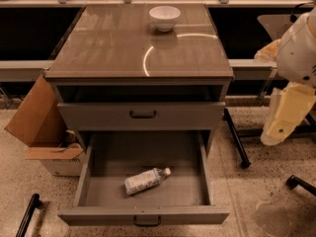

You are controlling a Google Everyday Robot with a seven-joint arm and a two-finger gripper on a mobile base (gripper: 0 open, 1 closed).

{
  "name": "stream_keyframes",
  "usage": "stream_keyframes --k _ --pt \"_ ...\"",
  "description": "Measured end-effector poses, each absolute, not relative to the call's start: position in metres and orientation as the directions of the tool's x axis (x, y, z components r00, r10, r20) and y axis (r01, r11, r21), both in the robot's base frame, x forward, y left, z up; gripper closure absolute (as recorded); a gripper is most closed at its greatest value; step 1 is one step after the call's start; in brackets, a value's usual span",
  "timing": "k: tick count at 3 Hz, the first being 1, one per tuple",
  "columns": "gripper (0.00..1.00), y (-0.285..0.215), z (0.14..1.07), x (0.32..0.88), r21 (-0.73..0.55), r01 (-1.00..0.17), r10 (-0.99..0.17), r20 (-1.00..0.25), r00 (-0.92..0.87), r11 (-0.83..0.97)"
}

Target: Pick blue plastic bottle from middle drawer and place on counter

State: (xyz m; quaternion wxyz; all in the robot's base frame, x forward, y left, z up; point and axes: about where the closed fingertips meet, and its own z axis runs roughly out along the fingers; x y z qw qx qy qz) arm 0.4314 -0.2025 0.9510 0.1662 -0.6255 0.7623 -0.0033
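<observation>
The blue plastic bottle (144, 180) lies on its side on the floor of the open middle drawer (98, 162), white cap pointing right. The drawer is pulled fully out, its front and dark handle nearest the camera. The counter (123, 48) is the glossy grey-brown cabinet top above. My gripper (276, 132) hangs at the end of the white and cream arm (298, 48), to the right of the cabinet. It is at about the height of the upper drawer, well apart from the bottle and off to the side of the drawer.
A white bowl (164, 18) stands at the back of the counter. The upper drawer front (143, 115) is closed. An open cardboard box (42, 132) sits on the floor left of the cabinet. Dark chair legs (237, 142) stand on the right.
</observation>
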Motion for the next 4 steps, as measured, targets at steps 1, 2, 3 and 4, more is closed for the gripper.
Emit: stream_keyframes --k 1,2,3,4 --pt "0.0 -0.169 0.902 0.417 -0.159 -0.98 -0.944 -0.323 -0.063 0.12" --pt "0.0 -0.129 0.829 0.394 -0.057 -0.998 -0.923 -0.385 -0.008 0.032" --pt "0.0 -0.129 0.829 0.394 -0.058 -0.998 -0.923 -0.386 -0.008 0.032" --pt "0.0 -0.122 0.819 0.397 -0.061 -0.998 -0.916 -0.401 -0.004 0.031"
